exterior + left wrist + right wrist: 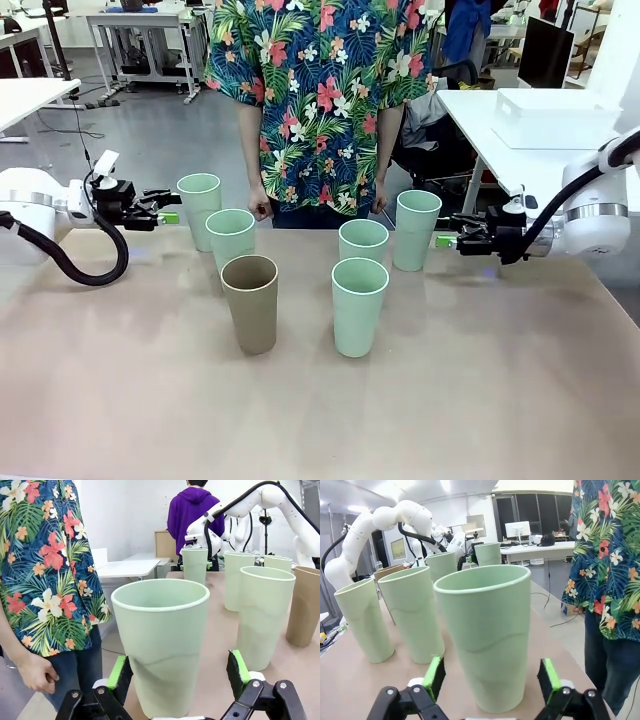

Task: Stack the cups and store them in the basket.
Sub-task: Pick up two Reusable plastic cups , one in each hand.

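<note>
Beige table (480,400) in an open lab, person (310,100) in a flowered shirt standing at the far edge. Six cups stand upright on the table, none stacked. Left group: far-left green cup (199,208), second green cup (231,235) just right of it and nearer, brown cup (250,302) nearer still. Right group: middle green cup (363,242), near green cup (359,305) in front of it, far-right green cup (417,229).

Left gripper (168,208) is level, reaching from the left, tips just beside the far-left green cup. Jaws apart; in the left wrist view its green pads (119,672) sit either side of that cup's lower body, contact cannot be told.

Right gripper (446,238) is level, reaching from the right, tips just beside the far-right green cup. Jaws apart, pads (434,676) flanking that cup low down.

White basket (555,118) sits on a white side table (480,110) at the far right, well apart from the cups.
</note>
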`<act>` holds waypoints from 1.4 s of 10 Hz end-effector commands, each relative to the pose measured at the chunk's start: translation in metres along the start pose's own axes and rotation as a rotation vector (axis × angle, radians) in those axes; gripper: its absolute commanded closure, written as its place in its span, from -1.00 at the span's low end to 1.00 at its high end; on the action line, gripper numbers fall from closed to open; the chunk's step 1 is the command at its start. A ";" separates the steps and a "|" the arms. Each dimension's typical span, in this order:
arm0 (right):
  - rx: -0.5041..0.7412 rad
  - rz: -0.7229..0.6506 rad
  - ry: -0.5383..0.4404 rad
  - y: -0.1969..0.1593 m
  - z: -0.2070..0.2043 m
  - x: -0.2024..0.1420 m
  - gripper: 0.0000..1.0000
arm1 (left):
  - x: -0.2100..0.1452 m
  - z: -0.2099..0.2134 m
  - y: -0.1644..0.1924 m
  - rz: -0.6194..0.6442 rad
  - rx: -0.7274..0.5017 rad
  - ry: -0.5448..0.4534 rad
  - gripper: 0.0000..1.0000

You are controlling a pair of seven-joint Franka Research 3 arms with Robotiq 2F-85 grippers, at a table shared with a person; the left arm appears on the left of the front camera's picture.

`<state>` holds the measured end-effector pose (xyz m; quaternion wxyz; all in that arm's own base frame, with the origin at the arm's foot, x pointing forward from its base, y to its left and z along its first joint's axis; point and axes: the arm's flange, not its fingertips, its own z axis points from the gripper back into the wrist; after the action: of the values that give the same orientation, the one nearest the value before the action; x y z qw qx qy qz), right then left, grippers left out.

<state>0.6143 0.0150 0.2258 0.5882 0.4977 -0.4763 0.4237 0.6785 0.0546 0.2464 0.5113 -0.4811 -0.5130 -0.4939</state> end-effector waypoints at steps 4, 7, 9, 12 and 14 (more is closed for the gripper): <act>-0.014 0.010 -0.027 -0.005 -0.010 -0.001 -1.00 | -0.005 -0.014 -0.003 0.001 -0.013 -0.002 -1.00; -0.015 0.005 -0.042 -0.004 -0.012 0.001 -1.00 | -0.009 -0.026 -0.001 -0.001 -0.009 0.009 -1.00; -0.029 0.009 -0.062 -0.004 -0.014 0.001 -1.00 | -0.009 -0.027 0.006 -0.040 0.040 0.000 -1.00; -0.029 -0.007 -0.060 -0.004 -0.025 0.002 -1.00 | -0.013 -0.035 0.010 -0.058 0.060 0.019 -1.00; -0.012 -0.028 -0.040 -0.004 -0.032 0.000 -1.00 | -0.016 -0.040 0.011 -0.054 0.061 0.015 -1.00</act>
<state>0.6172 0.0395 0.2232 0.5804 0.5097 -0.4844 0.4108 0.6910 0.0218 0.2336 0.5227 -0.4555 -0.5219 -0.4969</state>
